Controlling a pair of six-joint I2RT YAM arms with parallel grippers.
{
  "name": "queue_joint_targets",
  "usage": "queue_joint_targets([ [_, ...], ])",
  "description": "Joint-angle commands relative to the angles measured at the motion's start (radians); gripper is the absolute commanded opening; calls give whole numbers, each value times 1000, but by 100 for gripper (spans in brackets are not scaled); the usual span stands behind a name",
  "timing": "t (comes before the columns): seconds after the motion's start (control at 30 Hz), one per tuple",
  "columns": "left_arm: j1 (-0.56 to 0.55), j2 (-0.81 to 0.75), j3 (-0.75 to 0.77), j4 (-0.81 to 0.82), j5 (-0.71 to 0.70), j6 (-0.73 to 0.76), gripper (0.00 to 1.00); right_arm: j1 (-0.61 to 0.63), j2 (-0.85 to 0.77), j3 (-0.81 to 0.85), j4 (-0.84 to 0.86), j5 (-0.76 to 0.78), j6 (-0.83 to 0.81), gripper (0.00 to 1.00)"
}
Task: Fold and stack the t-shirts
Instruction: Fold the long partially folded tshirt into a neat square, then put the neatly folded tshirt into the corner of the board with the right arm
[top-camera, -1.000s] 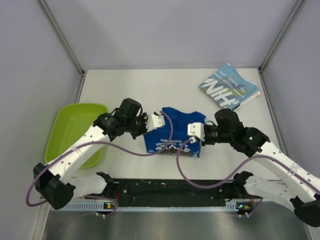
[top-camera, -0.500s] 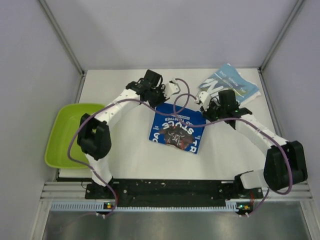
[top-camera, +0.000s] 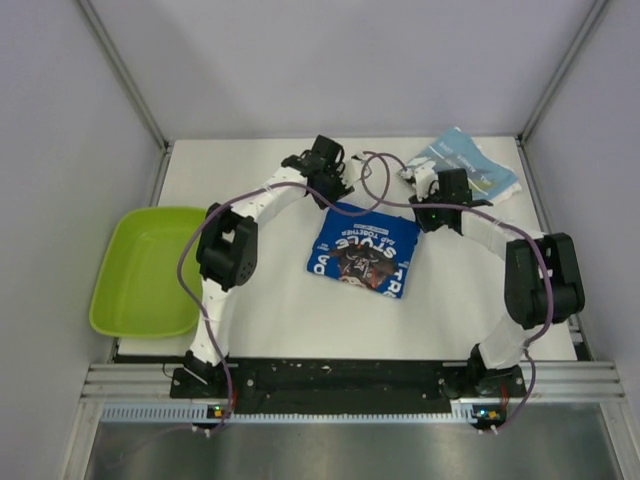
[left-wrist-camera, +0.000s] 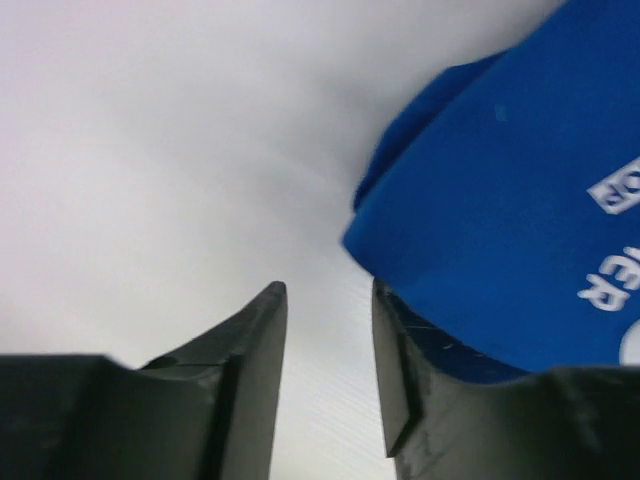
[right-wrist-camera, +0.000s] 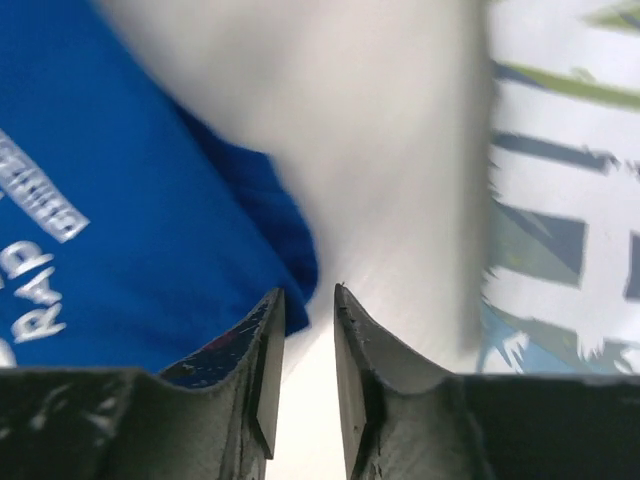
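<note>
The royal blue t-shirt lies folded flat mid-table, print and white lettering up. The teal-blue t-shirt lies folded at the back right. My left gripper hovers over the blue shirt's far left corner. In the left wrist view it is open over bare table, the blue cloth just beside its right finger. My right gripper sits between the two shirts. In the right wrist view it is open by a narrow gap, with blue cloth to its left and the teal shirt to its right.
A lime-green tub stands at the table's left edge. The white table is closed in by grey walls behind and at both sides. The arms' purple cables loop over the blue shirt's far edge.
Both grippers carried the blue shirt's edge from the near side toward the back, laying it flat. They have since let go and opened beside its far corners.
</note>
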Motion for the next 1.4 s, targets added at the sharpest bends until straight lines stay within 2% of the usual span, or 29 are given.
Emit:
queue_joint_targets([
  [0.0, 18, 16, 130, 108, -158, -9, 48, -47, 33, 102, 31, 236, 208, 29],
  [0.1, 32, -10, 190, 78, -159, -41, 53, -72, -48, 115, -20, 97, 381, 41],
  [0.17, 38, -65, 149, 52, -127, -87, 54, -73, -115, 81, -26, -8, 519, 49],
  [0.23, 38, -140, 43, 39, -50, -135, 54, -73, -160, 18, -26, -84, 639, 58],
  [0.37, 35, -288, -266, 73, 181, -184, 53, -75, -181, -118, -32, -126, 800, 71],
  [0.5, 20, -323, -403, 102, 217, -219, 53, -73, -143, -208, 89, -163, 894, 75],
  [0.73, 17, -207, -407, 73, 214, -265, 52, -75, 68, -222, 294, -226, 980, 75],
  [0.87, 18, -158, -404, 73, 197, -276, 52, -73, 141, -215, 408, -270, 1044, 67],
  [0.93, 20, -149, -408, 85, 179, -273, 52, -75, 162, -209, 439, -276, 1059, 59],
  [1.17, 34, -158, -396, 87, 128, -262, 51, -84, 197, -153, 474, -323, 1070, 20],
  [1.23, 43, -162, -385, 75, 130, -261, 51, -82, 211, -133, 475, -338, 1069, 3],
  [1.27, 51, -173, -378, 67, 134, -259, 52, -84, 213, -128, 482, -345, 1072, 0],
  [1.37, 74, -217, -352, 58, 142, -249, 53, -79, 208, -100, 480, -343, 1073, 0],
])
